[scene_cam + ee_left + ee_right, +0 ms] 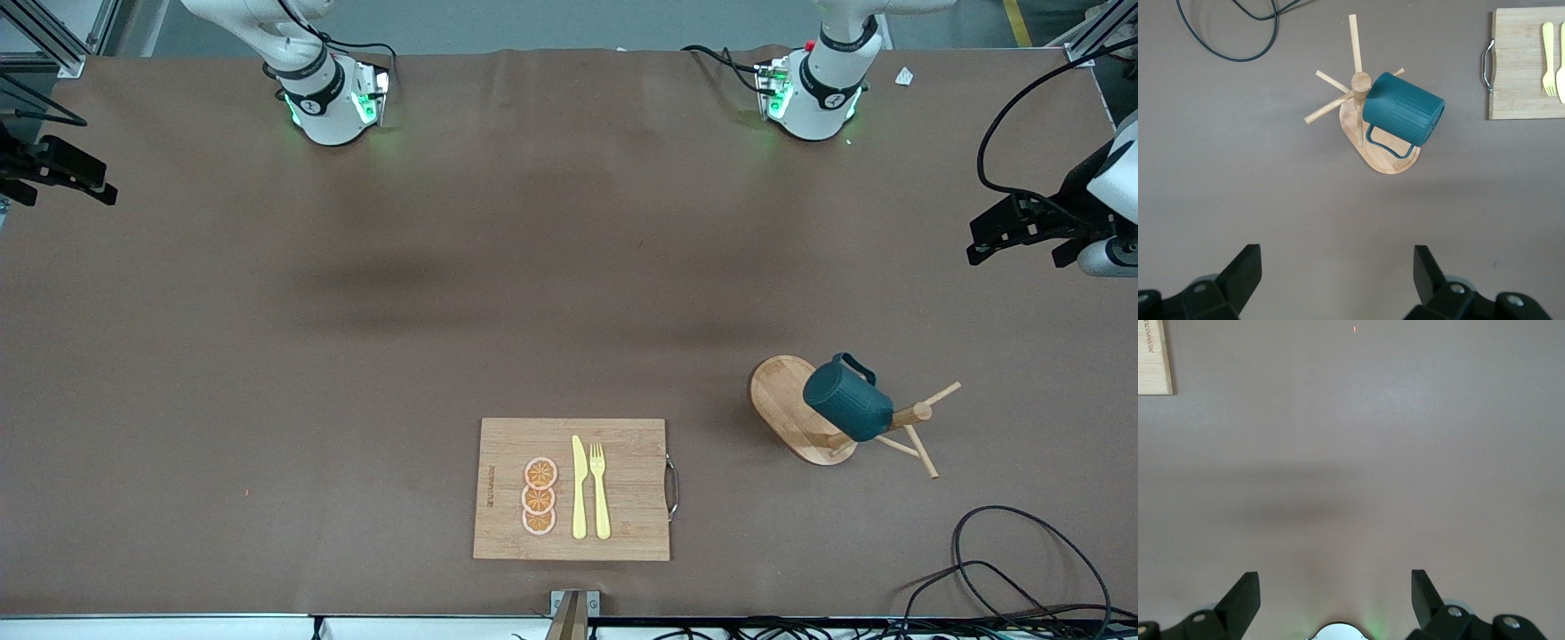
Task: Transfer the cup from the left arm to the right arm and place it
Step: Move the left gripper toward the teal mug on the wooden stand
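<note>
The dark teal cup (pixel 847 400) (pixel 1405 110) hangs tilted on a peg of a wooden peg rack (pixel 787 404) (pixel 1388 160), mouth toward the post, toward the left arm's end of the table. Its loop handle shows beside the ribbed wall. My left gripper (pixel 1000 233) (pixel 1336 252) hangs open high in the air, apart from the cup, nothing between its fingers. My right gripper (pixel 89 182) (pixel 1335 577) waits open over bare table at the right arm's end, holding nothing.
A wooden cutting board (pixel 622 524) (pixel 1518 67) (pixel 1153 357) lies nearer the front camera, mid-table, bearing a yellow knife (pixel 579 489), a yellow fork (pixel 600 489) and three orange slices (pixel 539 496). Black cables (pixel 1005 569) (pixel 1238 33) loop at the front corner by the rack.
</note>
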You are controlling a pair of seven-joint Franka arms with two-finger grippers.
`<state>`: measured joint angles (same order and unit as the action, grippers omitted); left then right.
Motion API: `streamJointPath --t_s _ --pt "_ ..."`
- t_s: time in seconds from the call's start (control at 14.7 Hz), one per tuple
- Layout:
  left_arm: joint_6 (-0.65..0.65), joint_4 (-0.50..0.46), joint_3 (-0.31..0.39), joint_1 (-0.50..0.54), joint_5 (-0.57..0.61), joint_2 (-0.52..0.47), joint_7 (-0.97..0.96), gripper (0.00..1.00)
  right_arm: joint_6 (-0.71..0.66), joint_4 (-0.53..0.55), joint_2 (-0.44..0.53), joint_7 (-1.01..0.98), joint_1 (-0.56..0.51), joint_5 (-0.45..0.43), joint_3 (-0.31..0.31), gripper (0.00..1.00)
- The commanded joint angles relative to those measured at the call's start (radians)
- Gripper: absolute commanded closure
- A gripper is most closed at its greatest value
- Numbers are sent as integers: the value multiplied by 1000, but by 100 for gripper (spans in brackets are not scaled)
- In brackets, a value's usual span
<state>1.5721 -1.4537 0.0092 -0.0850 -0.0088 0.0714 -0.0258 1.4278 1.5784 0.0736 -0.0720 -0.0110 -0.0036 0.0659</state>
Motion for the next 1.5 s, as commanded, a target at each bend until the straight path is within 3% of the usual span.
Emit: streamJointPath --t_s 0.0,0.89,1.23,1.43 --pt "14 -8 0 2 7 -7 6 0 6 28 26 12 -14 16 -9 0" --pt "40 -26 -2 4 6 47 -29 0 0 28 26 11 -10 16 -11 0" --pt "42 -14 -8 -12 -11 109 -371 0 -4 28 26 11 -10 16 -11 0" --pt "51 7 -8 -10 -95 165 -546 0 -6 28 26 9 -9 14 -11 0"
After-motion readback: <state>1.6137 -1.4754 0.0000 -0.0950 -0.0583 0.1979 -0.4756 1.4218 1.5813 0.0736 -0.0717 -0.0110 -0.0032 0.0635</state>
